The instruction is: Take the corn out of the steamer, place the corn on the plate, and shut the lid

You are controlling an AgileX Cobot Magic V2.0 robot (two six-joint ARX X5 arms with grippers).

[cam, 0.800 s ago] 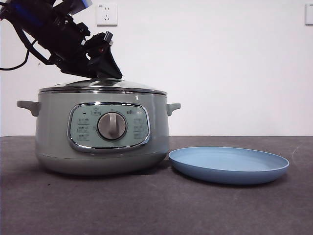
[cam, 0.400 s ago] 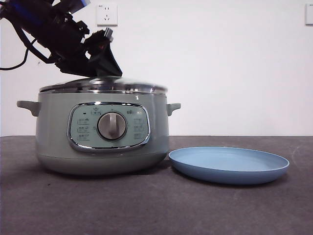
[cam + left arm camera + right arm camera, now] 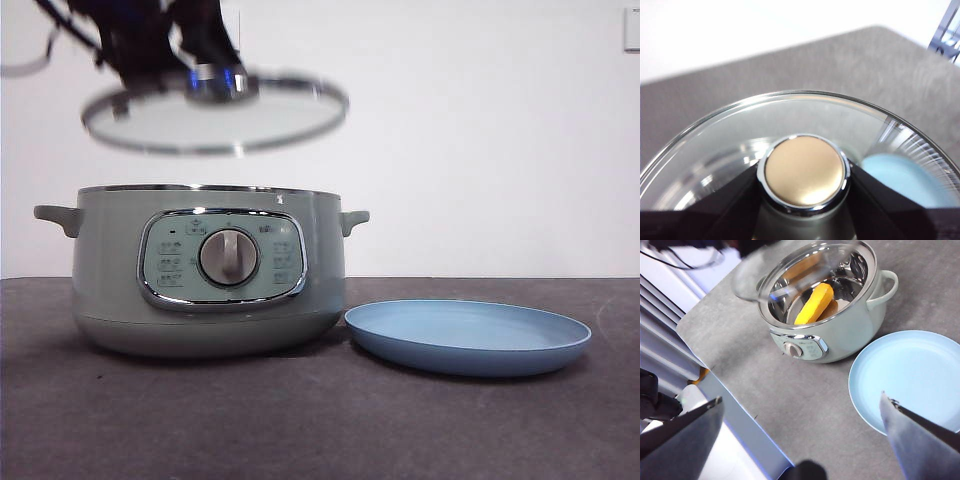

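A: Where is the corn (image 3: pixel 813 304)?

B: Inside the steamer (image 3: pixel 840 325), lying flat on the bottom. Seen from the right wrist, its long axis runs slantwise across the bowl, one tapered end toward the dial side, the other toward the far wall.

A: And the lid (image 3: pixel 215 112)?

B: Off the steamer, held in the air above it and tilted a little. The left pincer (image 3: pixel 805 175) is clamped on its knob (image 3: pixel 805 171), one black jaw on each side.

A: So who goes for the corn?

B: The right pincer (image 3: pixel 802 415), I judge. It hangs high above the counter (image 3: pixel 770 385), jaws spread wide and empty, with the plate (image 3: pixel 905 375) just beside the steamer below it. The corn lies ahead of it, beyond the plate's near edge. Its jaws would need to close across the cob, not along it.

A: Any risk?

B: The lid partly overhangs the opening, so it may crowd the reach.
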